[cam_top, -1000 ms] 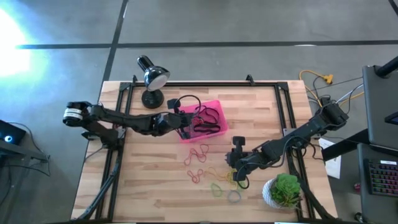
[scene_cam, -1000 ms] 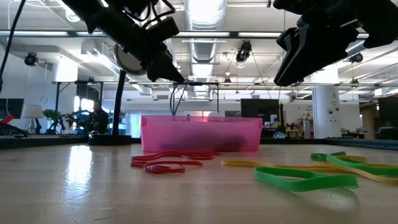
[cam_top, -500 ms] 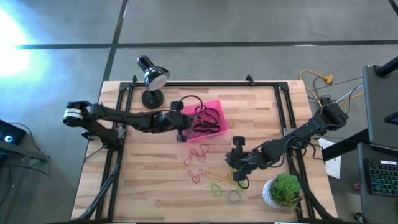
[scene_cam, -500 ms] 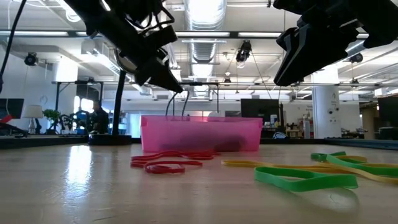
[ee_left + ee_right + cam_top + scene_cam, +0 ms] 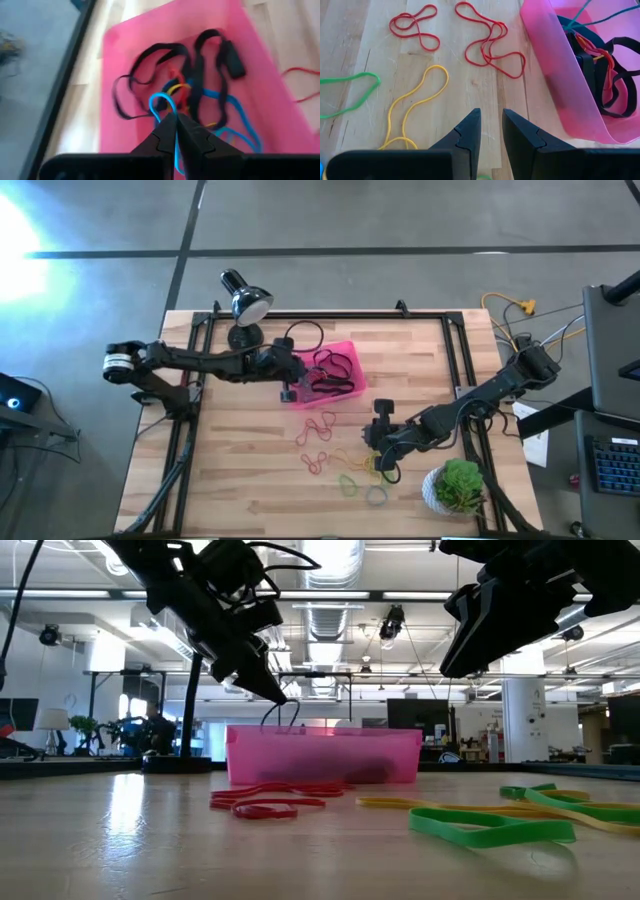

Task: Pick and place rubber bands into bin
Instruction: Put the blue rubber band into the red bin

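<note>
The pink bin [image 5: 347, 355] [image 5: 320, 755] [image 5: 120, 45] [image 5: 555, 75] sits on the table's far middle and holds black, blue, red and yellow bands. My left gripper [image 5: 288, 383] [image 5: 277, 697] [image 5: 176, 120] is above the bin's near-left part, shut on a blue rubber band [image 5: 161, 102]. Loose red bands [image 5: 318, 427] [image 5: 490, 42], a yellow band [image 5: 420, 97] and green bands [image 5: 350, 480] [image 5: 490, 825] lie flat on the wood near the bin. My right gripper [image 5: 380, 442] [image 5: 491, 120] hovers open above the wood beside the yellow band, touching nothing. My left gripper pinches the blue band between its two fingertips, coming from above and slanting down toward the bin. A short loop of the band [image 5: 159, 100] stands out past the fingertips. Its strands [image 5: 280, 715] hang slack below the fingers into the bin.
A black desk lamp [image 5: 245, 305] stands at the far left beside the bin, and a white plant pot [image 5: 455, 485] at the near right. Black frame rails [image 5: 465, 360] run along the table's sides. Bare wood lies to the near left.
My left gripper has lowered toward the bin and tipped steeper, staying shut on the blue band, whose strands now reach down inside the bin wall. The right arm has kept still.
</note>
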Controlling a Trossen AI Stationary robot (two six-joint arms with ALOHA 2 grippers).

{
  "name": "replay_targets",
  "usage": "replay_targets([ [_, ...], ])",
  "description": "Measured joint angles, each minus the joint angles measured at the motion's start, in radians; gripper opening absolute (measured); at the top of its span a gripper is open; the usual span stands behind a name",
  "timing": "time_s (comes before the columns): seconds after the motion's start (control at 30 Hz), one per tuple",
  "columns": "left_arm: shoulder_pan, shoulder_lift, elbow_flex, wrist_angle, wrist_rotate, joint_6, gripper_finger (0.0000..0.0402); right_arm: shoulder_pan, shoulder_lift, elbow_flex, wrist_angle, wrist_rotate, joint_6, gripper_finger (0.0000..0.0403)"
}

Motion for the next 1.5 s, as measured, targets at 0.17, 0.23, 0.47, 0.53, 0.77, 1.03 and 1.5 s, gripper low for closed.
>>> replay_targets([
  [0.17,0.0,0.0,0.0,0.057,-0.018,0.052,0.0,0.0,0.0,0.0,0.0,0.0,0.0,0.0068],
  [0.23,0.0,0.0,0.0,0.087,-0.018,0.044,0.0,0.0,0.0,0.0,0.0,0.0,0.0,0.0068],
  [0.47,-0.001,0.0,0.0,0.075,-0.006,0.024,0.0,0.0,0.0,0.0,0.0,0.0,0.0,0.0068],
  [0.53,-0.001,0.0,0.0,0.041,0.026,0.047,0.0,0.0,0.0,0.0,0.0,0.0,0.0,0.0068],
  [0.77,-0.001,0.0,-0.001,-0.019,0.045,0.05,0.0,0.0,0.0,-0.001,0.0,0.0,0.0,0.0068],
  [1.03,-0.001,0.0,-0.002,-0.018,0.08,0.045,0.0,0.0,0.0,-0.001,0.002,0.0,0.004,0.0068],
  [1.5,0.0,0.0,-0.006,0.015,0.003,0.025,0.0,0.0,0.0,-0.001,0.002,0.0,0.003,0.0068],
])
